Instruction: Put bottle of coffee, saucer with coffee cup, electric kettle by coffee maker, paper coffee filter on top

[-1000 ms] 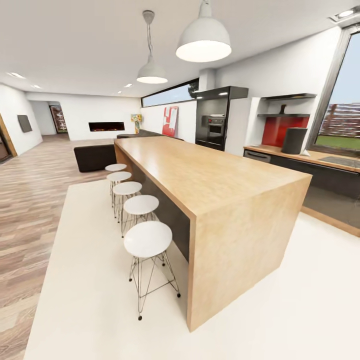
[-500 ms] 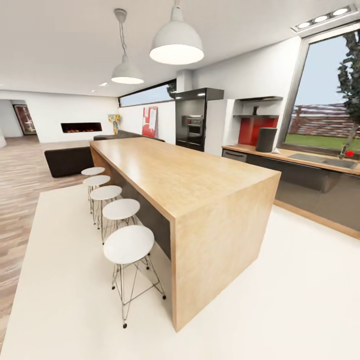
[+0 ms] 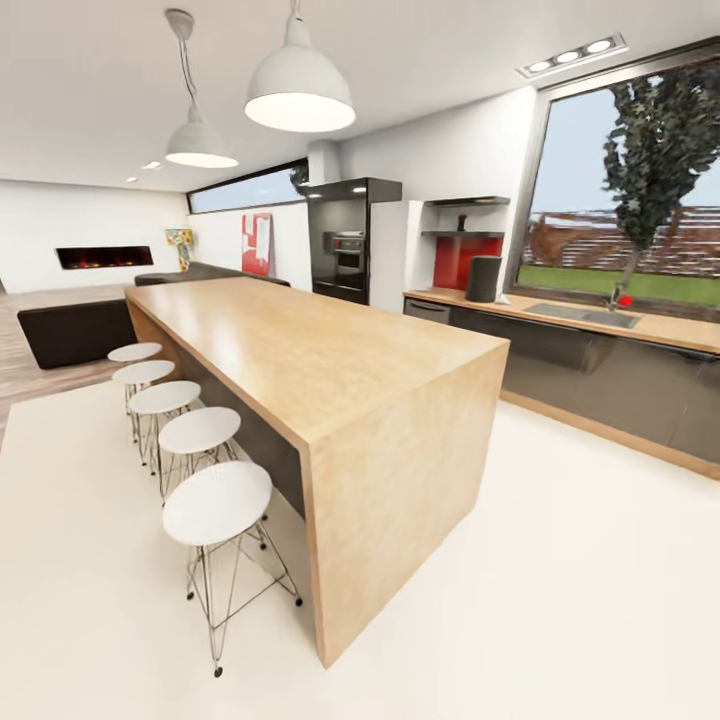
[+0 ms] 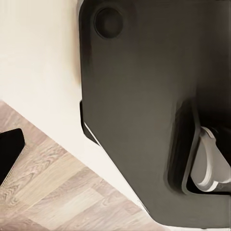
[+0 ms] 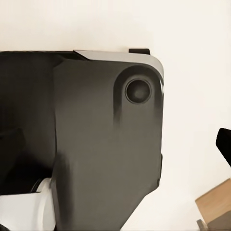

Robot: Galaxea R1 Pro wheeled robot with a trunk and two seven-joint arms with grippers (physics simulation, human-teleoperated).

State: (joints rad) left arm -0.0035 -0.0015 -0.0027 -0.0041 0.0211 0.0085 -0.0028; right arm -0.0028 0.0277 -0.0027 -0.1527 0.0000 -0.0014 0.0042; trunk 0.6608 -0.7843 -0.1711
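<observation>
The coffee maker (image 3: 483, 279), tall and dark grey, stands on the tan countertop (image 3: 600, 325) along the far right wall, left of a sink. Above it the thin dark kitchen shelf (image 3: 465, 234) hangs in a white niche with a red back panel. A tiny dark shape (image 3: 462, 223) stands on the shelf, too small to name. Both wrist views look down on my own dark base (image 4: 139, 96) (image 5: 96, 134) over pale floor. A black tip (image 4: 9, 149) (image 5: 224, 144) juts in at one edge of each; I cannot tell whether it is a finger.
A long wooden island (image 3: 320, 360) fills the middle, with several white stools (image 3: 216, 502) along its left side. Pale floor runs between the island and the grey cabinets (image 3: 600, 375). A black oven tower (image 3: 345, 240) stands left of the niche. A dark sofa (image 3: 70, 330) sits far left.
The camera has swung to the right: the island, stools and coffee maker have slid left in the picture, and the big window and sink have come into view.
</observation>
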